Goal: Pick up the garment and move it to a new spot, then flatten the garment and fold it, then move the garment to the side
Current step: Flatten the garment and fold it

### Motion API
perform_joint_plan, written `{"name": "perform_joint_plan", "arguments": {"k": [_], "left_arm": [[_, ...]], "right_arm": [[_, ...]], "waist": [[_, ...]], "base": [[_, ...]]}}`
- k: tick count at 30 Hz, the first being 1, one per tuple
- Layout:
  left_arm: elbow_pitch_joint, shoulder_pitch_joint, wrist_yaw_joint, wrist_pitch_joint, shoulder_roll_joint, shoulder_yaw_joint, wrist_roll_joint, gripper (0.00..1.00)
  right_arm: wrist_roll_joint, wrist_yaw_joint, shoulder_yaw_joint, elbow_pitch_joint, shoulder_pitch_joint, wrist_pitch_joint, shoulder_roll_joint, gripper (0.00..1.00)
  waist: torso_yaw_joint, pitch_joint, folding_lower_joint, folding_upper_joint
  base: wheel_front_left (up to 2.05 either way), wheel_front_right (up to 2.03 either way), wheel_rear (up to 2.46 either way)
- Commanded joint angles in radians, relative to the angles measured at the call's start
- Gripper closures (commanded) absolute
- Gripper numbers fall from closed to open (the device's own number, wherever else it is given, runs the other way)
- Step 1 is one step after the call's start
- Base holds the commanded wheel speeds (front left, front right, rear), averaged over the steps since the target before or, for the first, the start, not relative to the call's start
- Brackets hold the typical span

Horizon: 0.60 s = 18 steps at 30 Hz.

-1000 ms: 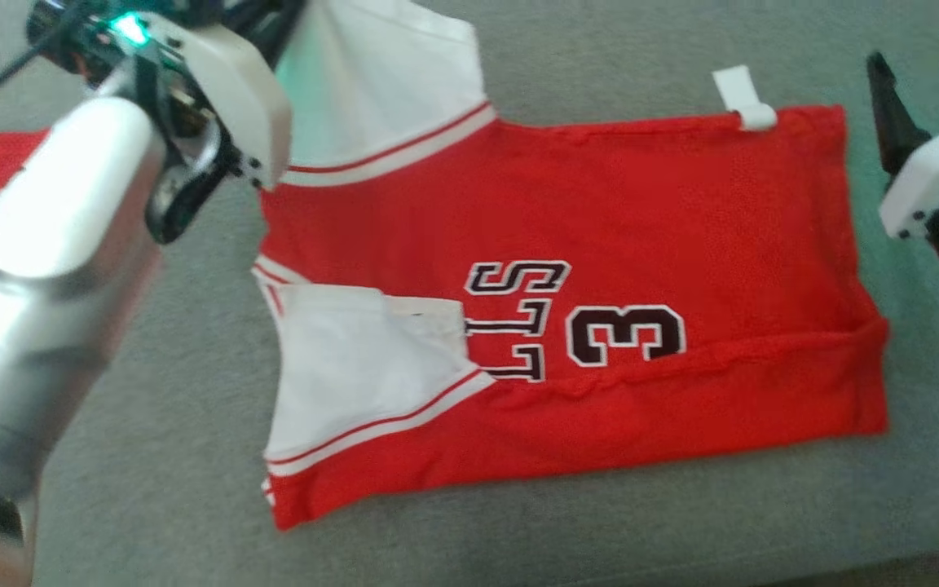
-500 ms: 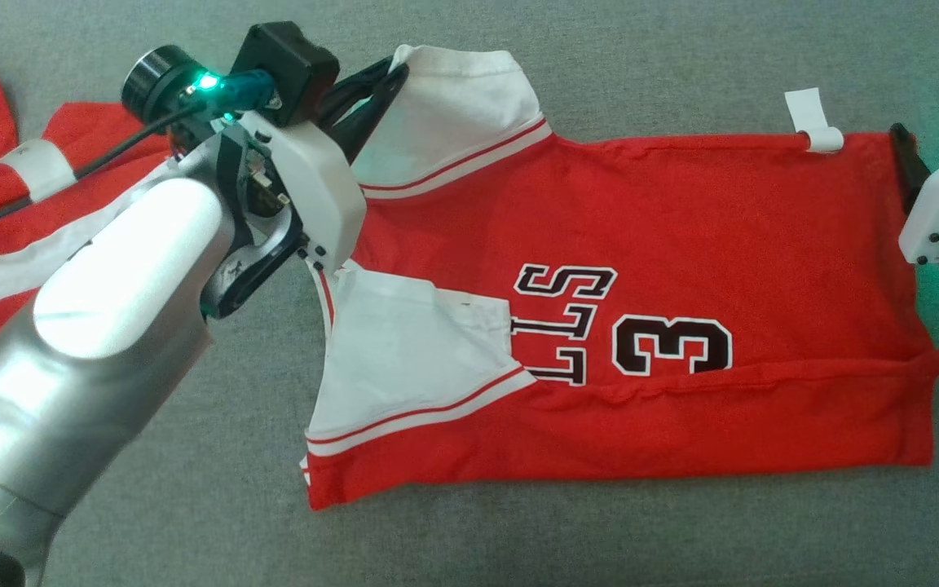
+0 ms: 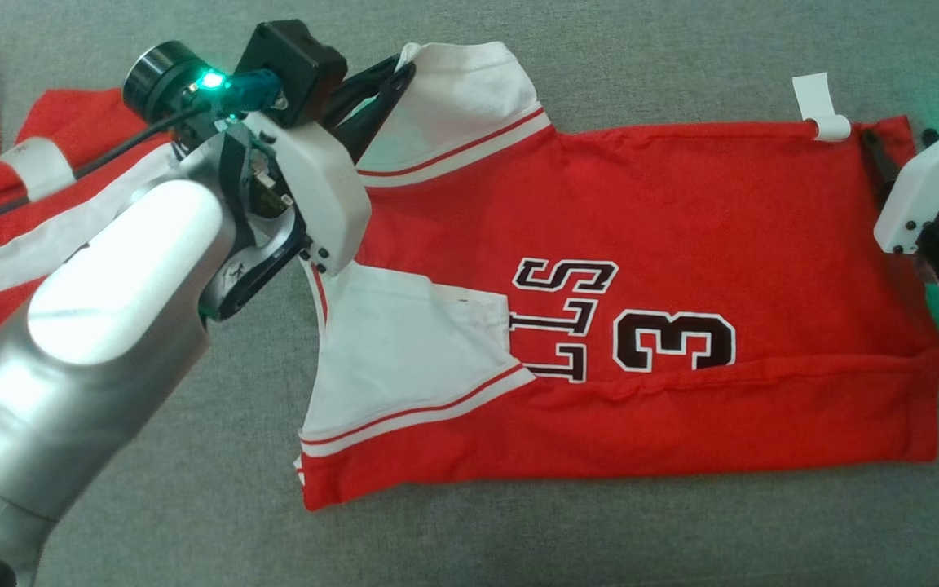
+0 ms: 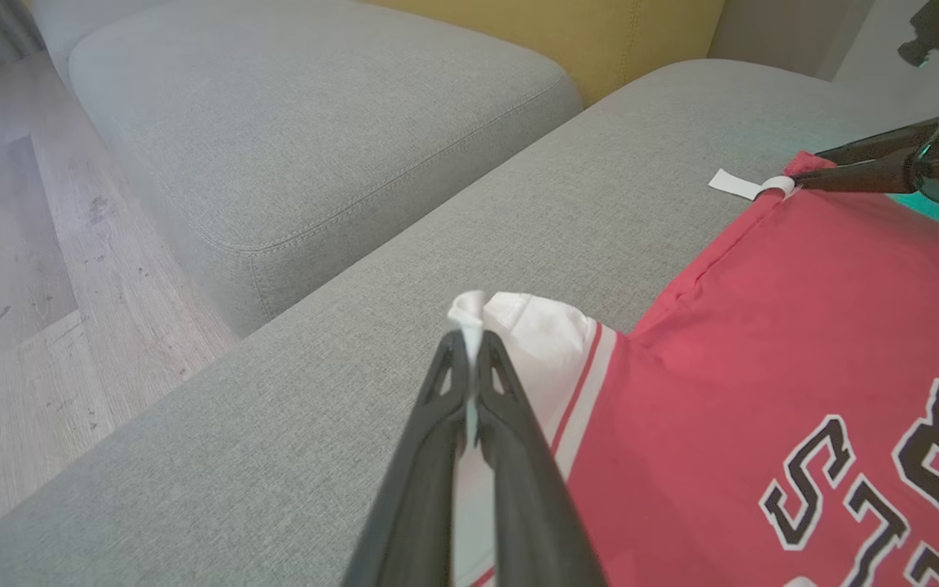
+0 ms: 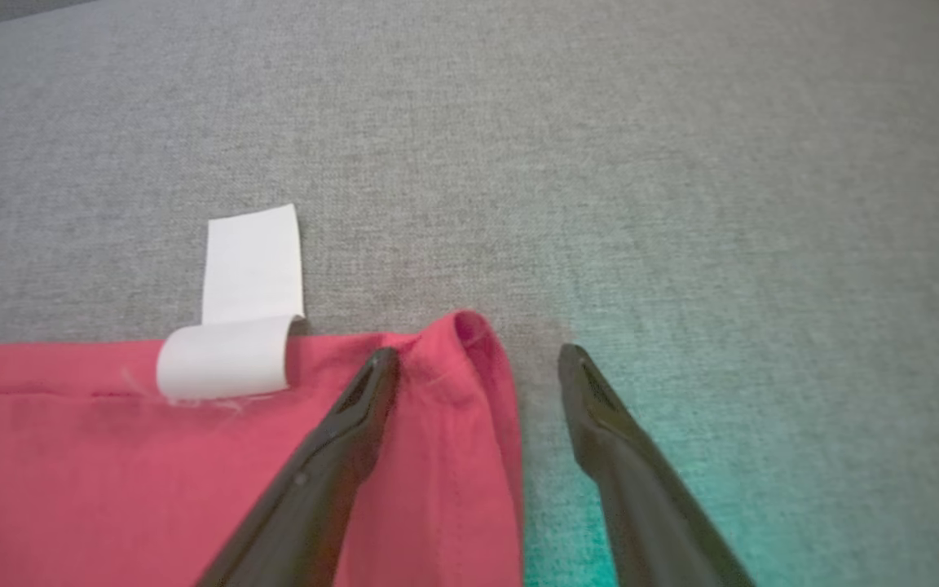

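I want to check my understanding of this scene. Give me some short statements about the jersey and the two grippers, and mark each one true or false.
1. The left gripper is shut on the edge of the white sleeve. True.
2. The right gripper is shut on the white tag. False: its jaws stand open at the red corner of the jersey, beside the tag, with one finger over the cloth and the other over the grey cushion.
3. The jersey shows a number 3. True.
4. The jersey lies on a wooden table. False: it lies on the grey cushion.
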Motion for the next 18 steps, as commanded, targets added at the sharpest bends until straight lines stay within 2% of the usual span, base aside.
{"name": "perform_joint_plan", "arguments": {"k": [1, 2, 3, 9, 18], "left_arm": [[-0.027, -0.044, 0.006, 0.004, 0.042, 0.036, -0.003, 1.0], [-0.026, -0.046, 0.007, 0.005, 0.042, 0.036, -0.003, 1.0], [-0.025, -0.048, 0.007, 0.005, 0.043, 0.036, -0.003, 1.0], [-0.014, -0.057, 0.011, 0.004, 0.048, 0.04, -0.004, 1.0], [0.051, -0.086, 0.042, -0.068, 0.057, 0.077, 0.015, 1.0]], "right_arm": [[0.016, 0.007, 0.032, -0.011, 0.006, 0.018, 0.005, 0.0], [0.028, 0.007, 0.038, -0.009, 0.005, 0.026, 0.003, 0.26], [0.039, 0.007, 0.044, -0.009, 0.004, 0.031, 0.0, 1.0], [0.092, 0.007, 0.065, -0.029, -0.011, 0.004, -0.021, 1.0], [0.137, 0.007, 0.081, -0.081, -0.069, -0.161, -0.036, 1.0]], "waist": [[-0.001, 0.002, 0.0, 0.0], [-0.002, 0.004, 0.0, 0.0], [-0.002, 0.004, 0.0, 0.0], [-0.006, 0.01, 0.0, 0.0], [-0.015, 0.025, 0.0, 0.0]], "base": [[0.0, 0.0, 0.0], [0.0, 0.0, 0.0], [0.0, 0.0, 0.0], [0.0, 0.0, 0.0], [0.0, 0.0, 0.0]]}}
